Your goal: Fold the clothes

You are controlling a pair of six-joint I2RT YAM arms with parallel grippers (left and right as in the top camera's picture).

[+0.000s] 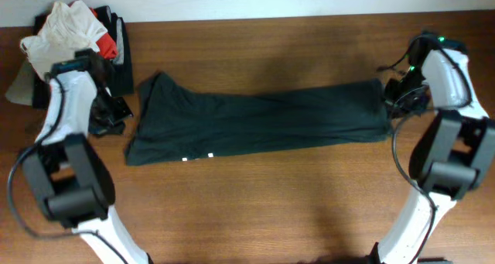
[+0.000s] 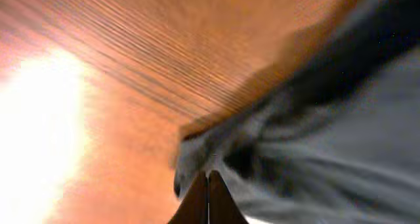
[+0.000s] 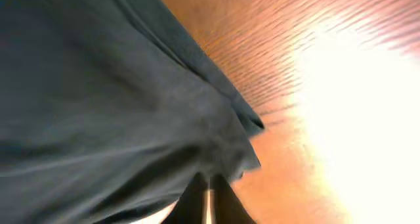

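While flat on the table (image 1: 255, 210), the T-shirt (image 1: 255, 117), left end effector (image 2: 207, 178) closed, right end effector (image 3: 209, 180) barely ajar.

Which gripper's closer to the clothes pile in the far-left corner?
Left. The left gripper is just on the robot's side of the pile, at the T-shirt's left end. The right gripper is across the table, at the shirt's other end.

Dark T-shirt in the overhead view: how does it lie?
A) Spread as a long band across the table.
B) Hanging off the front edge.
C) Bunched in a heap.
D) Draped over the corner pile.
A: the dark T-shirt lies flat as a long band on the table, apart from the clothes pile.
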